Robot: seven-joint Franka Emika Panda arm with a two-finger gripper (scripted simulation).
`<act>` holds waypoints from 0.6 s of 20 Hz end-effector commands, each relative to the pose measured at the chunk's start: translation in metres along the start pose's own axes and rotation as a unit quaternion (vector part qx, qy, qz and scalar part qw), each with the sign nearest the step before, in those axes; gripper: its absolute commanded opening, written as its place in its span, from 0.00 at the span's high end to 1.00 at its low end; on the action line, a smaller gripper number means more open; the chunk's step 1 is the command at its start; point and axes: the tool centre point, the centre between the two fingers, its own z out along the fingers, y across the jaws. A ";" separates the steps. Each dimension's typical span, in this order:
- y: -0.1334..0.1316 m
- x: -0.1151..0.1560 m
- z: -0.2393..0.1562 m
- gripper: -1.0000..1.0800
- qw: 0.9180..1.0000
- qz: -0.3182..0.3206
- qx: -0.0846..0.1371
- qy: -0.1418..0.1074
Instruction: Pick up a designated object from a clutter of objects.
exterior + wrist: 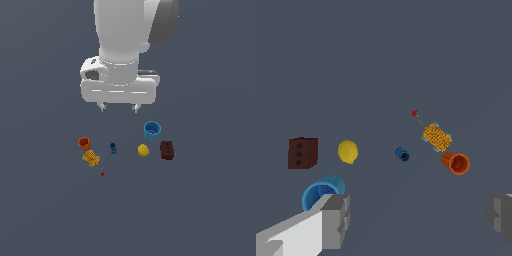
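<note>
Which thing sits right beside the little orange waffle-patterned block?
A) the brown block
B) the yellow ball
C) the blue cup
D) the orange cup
D: the orange cup stands next to the waffle-patterned block; the blue cup, yellow ball and brown block lie off toward the exterior view's right.

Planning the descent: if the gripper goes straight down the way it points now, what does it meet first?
Probably bare floor. The open gripper hangs above the clutter; its line seems to fall between the tiny blue piece and blue cup, though depth is unclear.
</note>
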 end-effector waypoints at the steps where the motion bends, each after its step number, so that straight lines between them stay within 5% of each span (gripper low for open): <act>1: 0.000 0.000 0.000 0.04 1.000 0.000 0.000 0.000; 12: 0.003 -0.005 -0.002 0.04 1.000 -0.019 0.001 -0.001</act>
